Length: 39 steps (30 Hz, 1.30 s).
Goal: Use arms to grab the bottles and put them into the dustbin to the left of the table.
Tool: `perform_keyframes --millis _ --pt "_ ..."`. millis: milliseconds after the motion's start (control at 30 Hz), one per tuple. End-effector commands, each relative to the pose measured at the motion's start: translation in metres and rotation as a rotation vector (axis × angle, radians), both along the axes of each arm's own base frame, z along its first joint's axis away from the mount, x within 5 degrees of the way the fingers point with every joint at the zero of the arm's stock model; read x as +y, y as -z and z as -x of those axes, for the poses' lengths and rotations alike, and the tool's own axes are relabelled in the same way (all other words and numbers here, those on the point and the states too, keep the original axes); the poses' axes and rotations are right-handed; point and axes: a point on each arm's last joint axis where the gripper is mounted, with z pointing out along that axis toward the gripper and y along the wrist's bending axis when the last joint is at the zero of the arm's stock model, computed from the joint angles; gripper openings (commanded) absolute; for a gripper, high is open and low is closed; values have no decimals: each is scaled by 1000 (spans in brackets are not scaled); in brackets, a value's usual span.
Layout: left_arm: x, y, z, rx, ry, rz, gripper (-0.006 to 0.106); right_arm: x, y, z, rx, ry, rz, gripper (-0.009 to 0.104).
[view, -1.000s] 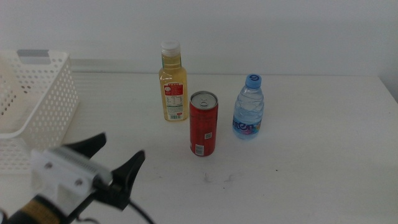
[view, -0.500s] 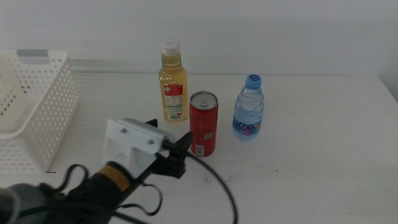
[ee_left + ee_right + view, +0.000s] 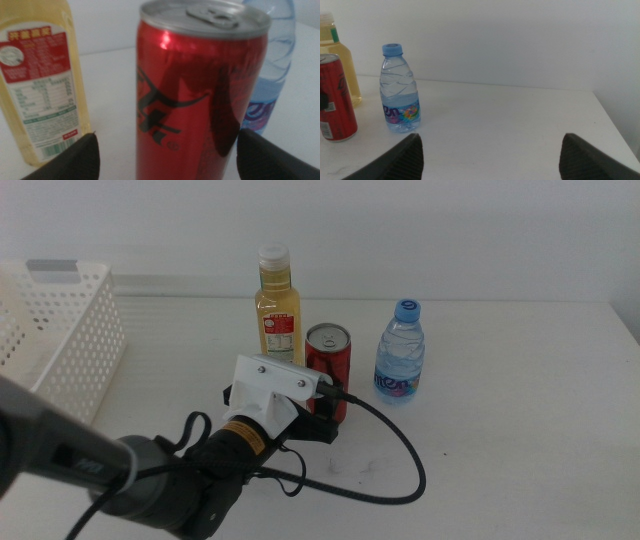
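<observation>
Three bottles stand mid-table: a yellow juice bottle (image 3: pixel 278 315) with a white cap, a red can (image 3: pixel 330 355) in front of it, and a clear water bottle (image 3: pixel 400 355) with a blue cap to the right. My left gripper (image 3: pixel 310 415) is open right at the can's near side. The left wrist view shows the red can (image 3: pixel 200 90) close up, with the left gripper (image 3: pixel 167 160) holding one dark jaw on each side of it without clamping. My right gripper (image 3: pixel 492 160) is open and empty, well away from the water bottle (image 3: pixel 399 90).
The white perforated dustbin (image 3: pixel 60 330) stands at the table's left edge. The left arm's black cable (image 3: pixel 400 470) loops over the white table (image 3: pixel 520 440) in front of the can. The juice bottle (image 3: pixel 42 85) stands close beside the can.
My left arm has swung in from the bottom left towards the middle of the table, bringing its open jaws up to the red can. The bottles have not moved.
</observation>
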Motion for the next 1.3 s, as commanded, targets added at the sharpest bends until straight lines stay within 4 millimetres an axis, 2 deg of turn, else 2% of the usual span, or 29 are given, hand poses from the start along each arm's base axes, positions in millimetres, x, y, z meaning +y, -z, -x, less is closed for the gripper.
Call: perform_keyframes --millis 0,600,733,833,1033,1133,1200,1267 --pt "-4 4 -6 14 -10 23 94 -1 0 0 -11 7 14 85" --pt "-24 28 -31 53 -5 27 94 -1 0 0 -11 7 14 85" --pt "-25 29 -32 61 -2 19 87 -1 0 0 -11 7 14 85" --pt "-25 28 -34 54 -7 25 73 -1 0 0 -11 7 14 85" --pt "-25 22 -38 7 0 46 28 -1 0 0 -11 7 14 85" --pt "-25 21 -37 38 8 18 9 -1 0 0 -11 7 14 85" --pt "-24 17 -35 66 21 -42 1 -1 0 0 -11 7 14 85" --pt "-24 8 -33 98 31 -80 -2 -1 0 0 -11 7 14 85"
